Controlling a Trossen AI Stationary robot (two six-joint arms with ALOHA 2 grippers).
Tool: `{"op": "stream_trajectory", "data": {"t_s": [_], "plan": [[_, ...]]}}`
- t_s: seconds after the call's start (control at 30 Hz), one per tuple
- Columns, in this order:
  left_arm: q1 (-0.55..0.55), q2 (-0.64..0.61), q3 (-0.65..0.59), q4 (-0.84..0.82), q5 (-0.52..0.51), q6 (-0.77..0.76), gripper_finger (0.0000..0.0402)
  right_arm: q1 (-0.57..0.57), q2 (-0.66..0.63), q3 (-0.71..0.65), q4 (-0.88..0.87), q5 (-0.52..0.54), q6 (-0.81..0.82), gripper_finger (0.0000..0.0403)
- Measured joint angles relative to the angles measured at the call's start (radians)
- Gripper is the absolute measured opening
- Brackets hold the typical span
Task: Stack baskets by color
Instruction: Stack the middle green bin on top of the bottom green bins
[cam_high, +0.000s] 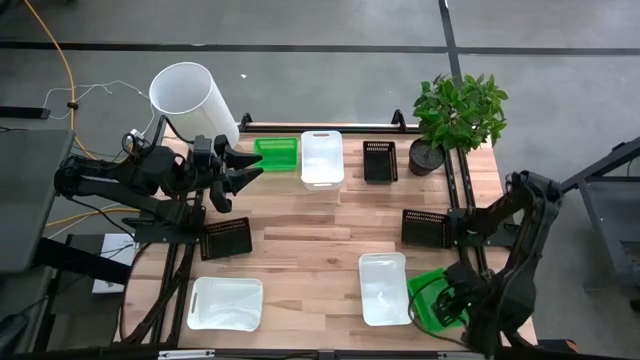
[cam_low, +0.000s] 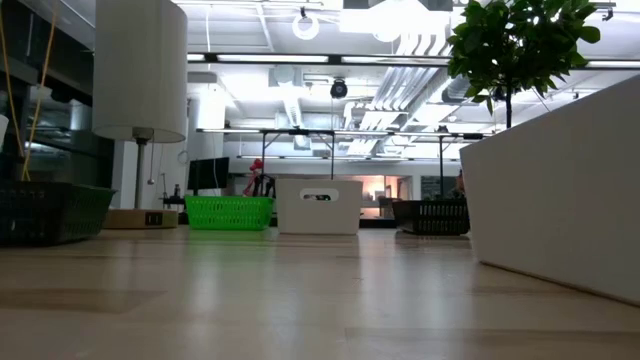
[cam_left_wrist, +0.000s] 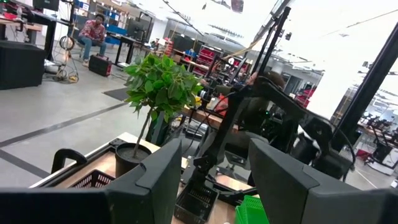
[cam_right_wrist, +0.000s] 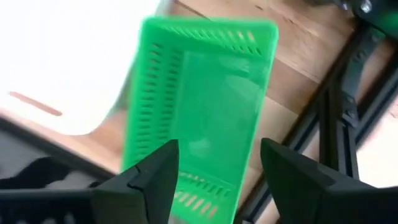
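The right tool (cam_right_wrist: 214, 180), fingers apart, hovers over a bright green slotted plastic basket (cam_right_wrist: 205, 93) on the wooden tabletop (cam_high: 320, 230); the left tool (cam_high: 240, 168) waits, partly open.

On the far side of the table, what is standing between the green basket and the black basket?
A white basket stands between the green basket and the black basket, close beside the green one. The high view shows it.

Bright overhead lighting – blown-out whites, right wrist view blurred.
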Motion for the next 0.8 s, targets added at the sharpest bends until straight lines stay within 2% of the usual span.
{"op": "stream_trajectory", "data": {"t_s": [0.07, 0.17, 0.23, 0.33, 0.4, 0.5, 0.6, 0.8], "plan": [[0.0, 0.0, 0.0, 0.0, 0.0, -0.001, 0.0177, 0.002, -0.043, 0.0, 0.0, 0.042, -0.01, 0.0213], [0.0, 0.0, 0.0, 0.0, 0.0, 0.001, 0.0177, 0.0, -0.096, -0.03, 0.05, 0.025, -0.076, 0.0189], [0.0, 0.0, 0.0, 0.0, 0.0, 0.0, 0.0177, 0.0, -0.127, -0.082, 0.125, 0.007, -0.123, 0.0148], [0.0, 0.0, 0.0, 0.0, 0.0, 0.001, 0.0177, 0.002, -0.177, -0.174, 0.231, -0.007, -0.19, 0.0048], [0.0, 0.0, 0.0, 0.0, 0.0, 0.0, 0.0177, 0.006, -0.216, -0.234, 0.289, 0.021, -0.245, 0.0015], [0.0, 0.0, 0.0, 0.0, 0.0, 0.001, 0.0177, 0.016, -0.296, -0.3, 0.377, 0.126, -0.343, 0.0019], [0.0, 0.0, 0.0, 0.0, 0.0, 0.001, 0.0177, 0.044, -0.379, -0.361, 0.438, 0.216, -0.453, 0.0004], [0.0, 0.0, 0.0, 0.0, 0.0, -0.001, 0.0177, 0.114, -0.516, -0.557, 0.593, 0.167, -0.498, 0.0002]]}}
